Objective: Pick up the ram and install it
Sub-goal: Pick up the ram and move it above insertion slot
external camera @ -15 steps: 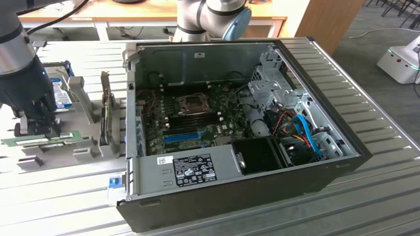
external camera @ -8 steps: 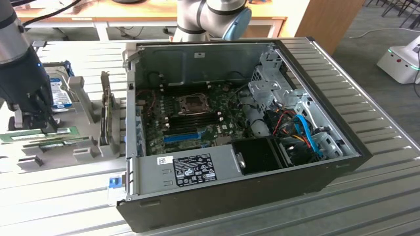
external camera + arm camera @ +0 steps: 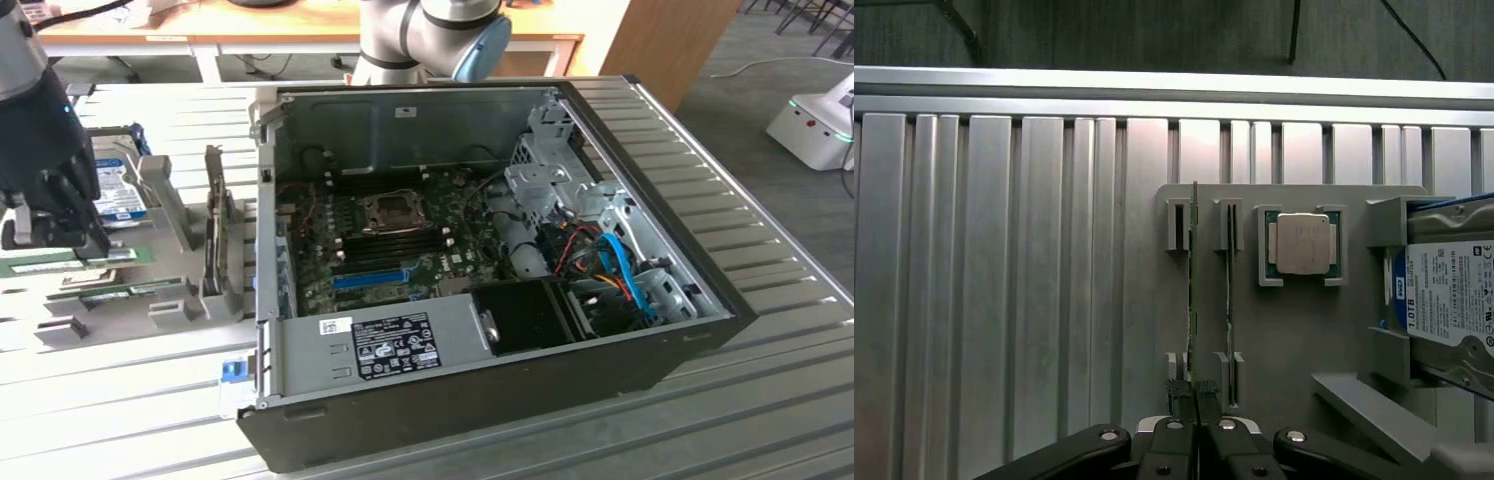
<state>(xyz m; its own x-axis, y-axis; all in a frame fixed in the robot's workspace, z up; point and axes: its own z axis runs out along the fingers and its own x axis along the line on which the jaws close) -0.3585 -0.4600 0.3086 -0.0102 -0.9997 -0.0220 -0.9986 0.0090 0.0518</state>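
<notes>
Wrist view: gripper [image 3: 1194, 390] pinched narrow, seemingly on the ram [image 3: 1194, 270] by its thin edge (light, stiff, fragile: avoid the chips), nine o'clock of the case [image 3: 534, 400] in the exterior view.

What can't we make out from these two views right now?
Ram: edge-on in the wrist view, so chips and label are hidden; the gripper covers its near end.
Hard drive: cut off by the wrist view's edge.
</notes>
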